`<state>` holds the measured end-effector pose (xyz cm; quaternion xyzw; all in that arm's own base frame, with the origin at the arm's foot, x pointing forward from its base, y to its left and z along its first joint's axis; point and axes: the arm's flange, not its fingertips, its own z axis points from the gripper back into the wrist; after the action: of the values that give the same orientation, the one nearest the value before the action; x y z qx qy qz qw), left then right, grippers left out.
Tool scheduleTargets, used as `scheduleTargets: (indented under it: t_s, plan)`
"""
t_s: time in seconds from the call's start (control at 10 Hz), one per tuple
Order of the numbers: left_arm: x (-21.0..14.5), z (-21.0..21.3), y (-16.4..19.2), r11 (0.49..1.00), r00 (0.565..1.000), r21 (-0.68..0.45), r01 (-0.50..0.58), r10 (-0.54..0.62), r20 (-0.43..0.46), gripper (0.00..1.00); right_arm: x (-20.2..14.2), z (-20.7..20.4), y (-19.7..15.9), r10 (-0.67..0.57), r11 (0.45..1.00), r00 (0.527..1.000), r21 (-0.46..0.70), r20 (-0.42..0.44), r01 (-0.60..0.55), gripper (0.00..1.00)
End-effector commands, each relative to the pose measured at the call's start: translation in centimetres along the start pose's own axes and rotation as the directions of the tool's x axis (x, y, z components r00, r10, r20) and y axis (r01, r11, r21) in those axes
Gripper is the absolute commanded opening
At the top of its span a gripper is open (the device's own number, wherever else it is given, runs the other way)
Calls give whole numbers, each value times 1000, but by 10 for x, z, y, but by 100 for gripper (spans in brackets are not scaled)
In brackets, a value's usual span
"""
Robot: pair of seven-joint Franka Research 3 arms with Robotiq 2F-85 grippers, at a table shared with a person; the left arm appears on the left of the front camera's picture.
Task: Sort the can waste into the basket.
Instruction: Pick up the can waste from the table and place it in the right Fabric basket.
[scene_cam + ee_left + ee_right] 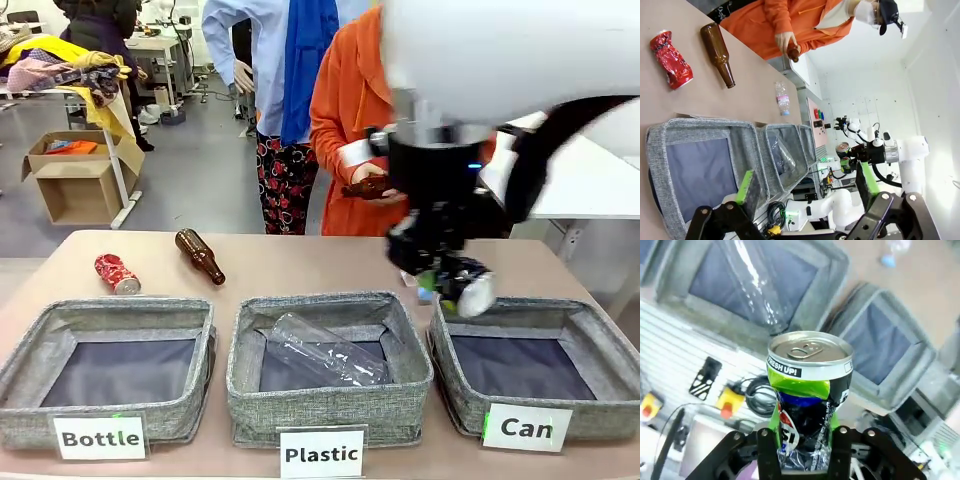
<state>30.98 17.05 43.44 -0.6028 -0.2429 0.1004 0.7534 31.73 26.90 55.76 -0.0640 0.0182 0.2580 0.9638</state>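
My right gripper [462, 288] is shut on the black can [468, 290] with green-yellow print, its silver end facing the camera, just above the far-left rim of the "Can" basket [520, 366]. In the right wrist view the can [807, 385] stands between the fingers of that gripper [802, 442], with the Can basket [881, 340] beyond it. The crushed red can [117, 273] lies on the table at far left, beside a brown bottle [200, 256]. In the left wrist view my left gripper [807, 184] is open and holds nothing, high up and turned sideways.
The "Plastic" bin [330, 405] holds a clear bottle [322, 350]; the "Bottle" bin [110, 405] stands at left. A person in orange holds another brown bottle [370, 186] at the far edge. A small plastic bottle [782, 97] lies behind the bins.
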Motion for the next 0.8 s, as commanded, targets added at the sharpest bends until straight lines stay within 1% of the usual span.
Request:
scheduleTargets:
  t_s: [0.0, 0.1, 0.2, 0.3, 0.4, 0.5, 0.6, 0.7]
  plan:
    - [-2, 1, -1, 1000, 1000, -4, 14, -14, -9, 100, -23, -14, -74, -129, 971, 989, 210, 67, 112, 0]
    - [-2, 1, -1, 1000, 1000, -4, 14, -14, -9, 100, -34, -21, -114, -208, 932, 975, 318, 73, 175, 0]
    - [-2, 1, -1, 1000, 1000, -4, 14, -14, -9, 100, -47, -31, -161, -277, 893, 957, 390, 85, 224, 0]
    - [-2, 1, -1, 1000, 1000, -4, 14, -14, -9, 100, -53, -45, -196, -412, 831, 908, 443, 81, 337, 0]
    - [-2, 1, -1, 1000, 1000, -4, 14, -14, -9, 100, -57, -64, -225, -433, 823, 899, 439, 73, 361, 0]
    - [-2, 1, -1, 1000, 1000, -4, 14, -14, -9, 100, -60, -83, -240, -368, 873, 926, 373, 81, 314, 0]
    - [-2, 1, -1, 1000, 1000, -4, 14, -14, -9, 100, -62, -101, -253, -242, 939, 965, 274, 100, 207, 0]
    - [-2, 1, -1, 1000, 1000, -4, 14, -14, -9, 100, -61, -113, -266, -96, 971, 983, 232, 155, 58, 0]
